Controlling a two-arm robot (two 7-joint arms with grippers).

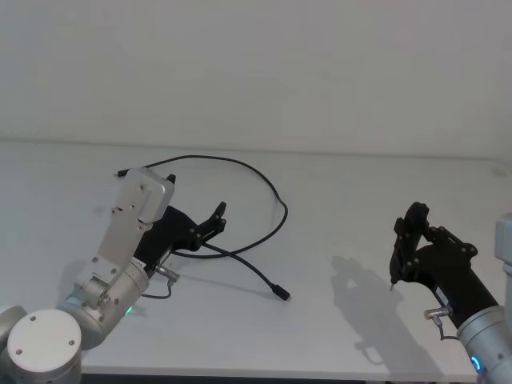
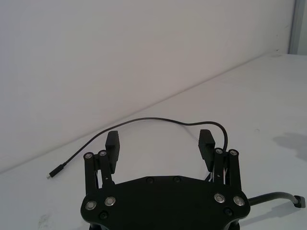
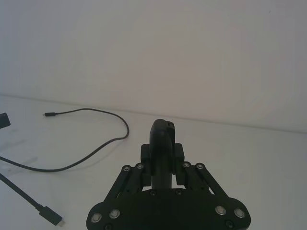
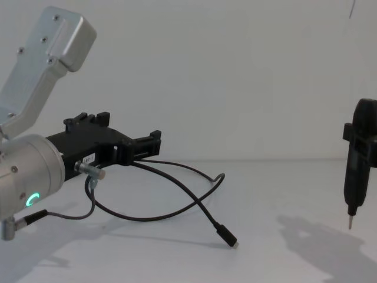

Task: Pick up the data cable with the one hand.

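Note:
The data cable [image 1: 273, 189] is a thin black line lying in a loose loop on the white table, with one plug at the back left [image 1: 120, 172] and the other at the front [image 1: 281, 294]. It also shows in the chest view [image 4: 194, 204] and both wrist views [image 2: 158, 119] [image 3: 109, 144]. My left gripper [image 1: 216, 218] hovers over the near left part of the loop, open, with its fingers [image 2: 112, 143] wide apart and nothing between them. The cable runs beneath and beyond it. My right gripper [image 1: 414, 214] is parked at the right, shut [image 3: 163, 130] around a black tool, away from the cable.
A short grey wire with a silver plug [image 1: 165, 277] hangs from my left arm just above the table [image 4: 89, 171]. The white table [image 1: 336, 200] ends at a white wall behind. A thin metal tip [image 4: 351, 223] points down from the tool in the right gripper.

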